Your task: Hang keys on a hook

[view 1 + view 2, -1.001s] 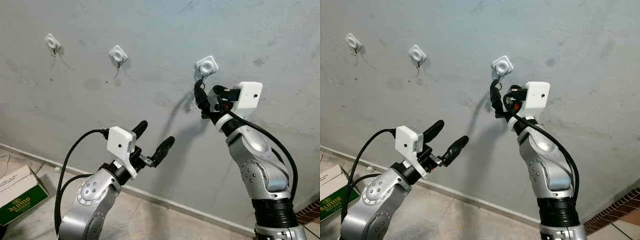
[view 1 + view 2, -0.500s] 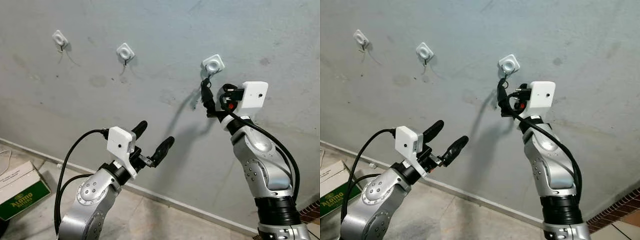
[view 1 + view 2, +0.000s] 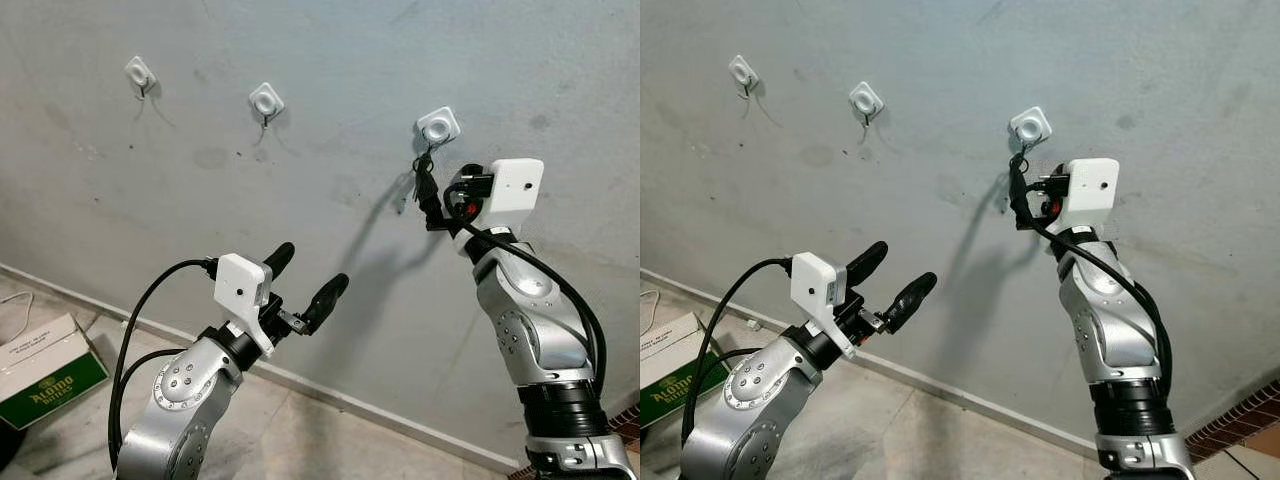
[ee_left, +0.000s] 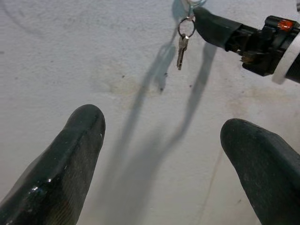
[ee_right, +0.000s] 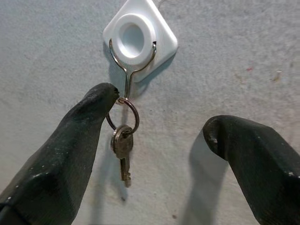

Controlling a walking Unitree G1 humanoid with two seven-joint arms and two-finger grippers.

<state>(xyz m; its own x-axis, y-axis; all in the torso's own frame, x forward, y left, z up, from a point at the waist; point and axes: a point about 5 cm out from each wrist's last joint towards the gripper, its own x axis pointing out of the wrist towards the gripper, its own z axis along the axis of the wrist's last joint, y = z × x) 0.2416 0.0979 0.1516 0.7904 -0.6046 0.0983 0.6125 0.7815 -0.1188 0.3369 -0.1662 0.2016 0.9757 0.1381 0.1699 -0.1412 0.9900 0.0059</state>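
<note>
Right wrist view: the keys (image 5: 123,149) dangle by their ring from the wire hook (image 5: 133,51) on the wall, at six o'clock beneath its white mount. The right gripper (image 5: 159,129) is spread wide and grips nothing, one finger beside the ring, seemingly releasing. The left gripper (image 3: 308,282) hovers low, open and empty, likely kept clear.

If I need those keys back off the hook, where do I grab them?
Pinch the key ring flat-on from the front, just above the key, then lift up and outward. It hangs freely from the wire hook, whose tip likely curls upward. The right gripper is open there already.
</note>
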